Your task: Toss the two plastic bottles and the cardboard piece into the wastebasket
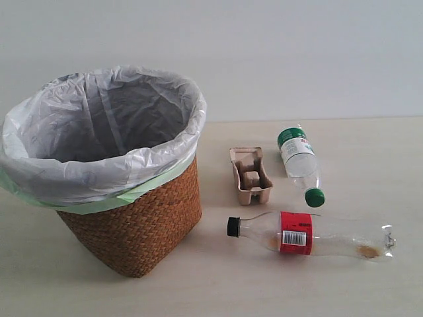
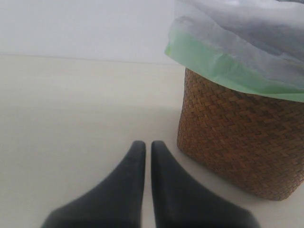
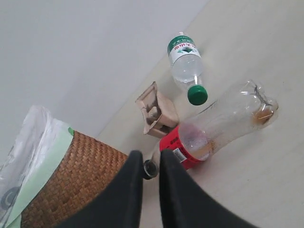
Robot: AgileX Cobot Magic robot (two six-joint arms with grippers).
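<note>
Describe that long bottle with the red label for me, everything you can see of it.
The long bottle is slim and made of clear plastic, with a black cap and a red label that carries a barcode. It lies on its side on the pale table, cap toward the wicker wastebasket. Its base is slightly crumpled. It looks nearly empty, with brownish dregs near the base. Only the table touches it.
</note>
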